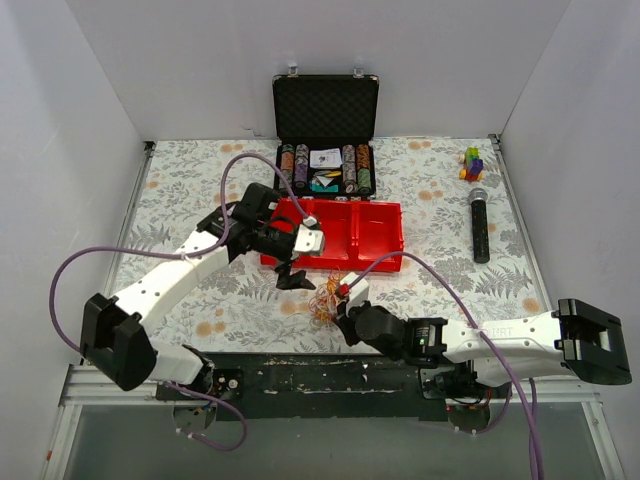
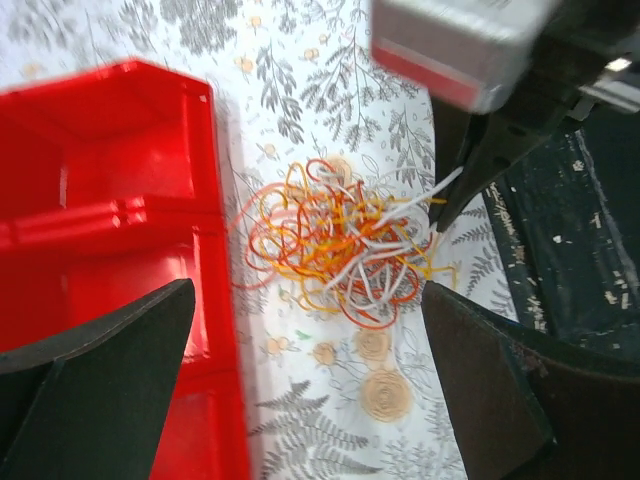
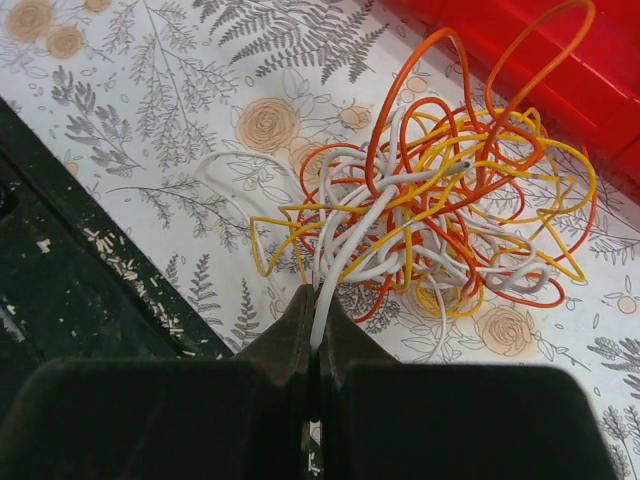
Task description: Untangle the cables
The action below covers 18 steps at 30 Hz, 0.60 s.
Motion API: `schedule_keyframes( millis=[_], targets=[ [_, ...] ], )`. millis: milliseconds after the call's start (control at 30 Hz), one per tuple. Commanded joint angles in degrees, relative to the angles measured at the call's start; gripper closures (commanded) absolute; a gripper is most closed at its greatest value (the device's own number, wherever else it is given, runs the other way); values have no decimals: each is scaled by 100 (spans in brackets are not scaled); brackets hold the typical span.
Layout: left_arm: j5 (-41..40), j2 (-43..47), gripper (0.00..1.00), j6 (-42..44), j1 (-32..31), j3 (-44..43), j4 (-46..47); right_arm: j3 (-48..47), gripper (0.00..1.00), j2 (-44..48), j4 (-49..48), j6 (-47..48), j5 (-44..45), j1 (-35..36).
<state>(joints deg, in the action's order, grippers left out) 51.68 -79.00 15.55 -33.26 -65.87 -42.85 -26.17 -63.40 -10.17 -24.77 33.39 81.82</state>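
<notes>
I am pinching the cables [image 3: 440, 200] in my right gripper [image 3: 316, 305] | left gripper [image 2: 305, 290] hovering wide open above | table [image 1: 450, 290] near edge

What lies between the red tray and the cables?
Just a narrow strip of bare tablecloth, clearest in the left wrist view; the nearest orange loops of the cables almost reach the red tray.

Bright, even light from above fills the top view, shadows falling soft on the floral tablecloth [image 1: 440, 215]; the left wrist view is smeared, the red tray [image 2: 100, 140] blurred at 9 o'clock; the right wrist view renders the cables [image 3: 420, 205] crisp, the right gripper [image 3: 316, 305] featureless black at 6 o'clock.
</notes>
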Motion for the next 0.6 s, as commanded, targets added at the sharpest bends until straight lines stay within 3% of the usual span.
schedule_keyframes(
  millis=[0, 67, 233, 367, 433, 567],
  targets=[
    [-237, 570, 2, 1018, -365, 162, 200, -274, 99, 143, -529, 289, -385, 36],
    [-255, 483, 5, 1343, -514, 127, -196, -300, 99, 170, -547, 333, -429, 36],
    [-465, 465, 21, 1126, -840, 495, 215, -458, 99, 231, -380, 438, -456, 36],
    [-510, 228, 29, 1222, -876, 426, -161, -424, 99, 380, -380, 447, -394, 36],
    [-510, 201, 37, 1188, -893, 417, -145, -389, 99, 407, -406, 430, -377, 36],
    [-501, 201, 63, 968, -937, 408, 57, -380, 99, 346, -415, 395, -403, 36]
  ],
)
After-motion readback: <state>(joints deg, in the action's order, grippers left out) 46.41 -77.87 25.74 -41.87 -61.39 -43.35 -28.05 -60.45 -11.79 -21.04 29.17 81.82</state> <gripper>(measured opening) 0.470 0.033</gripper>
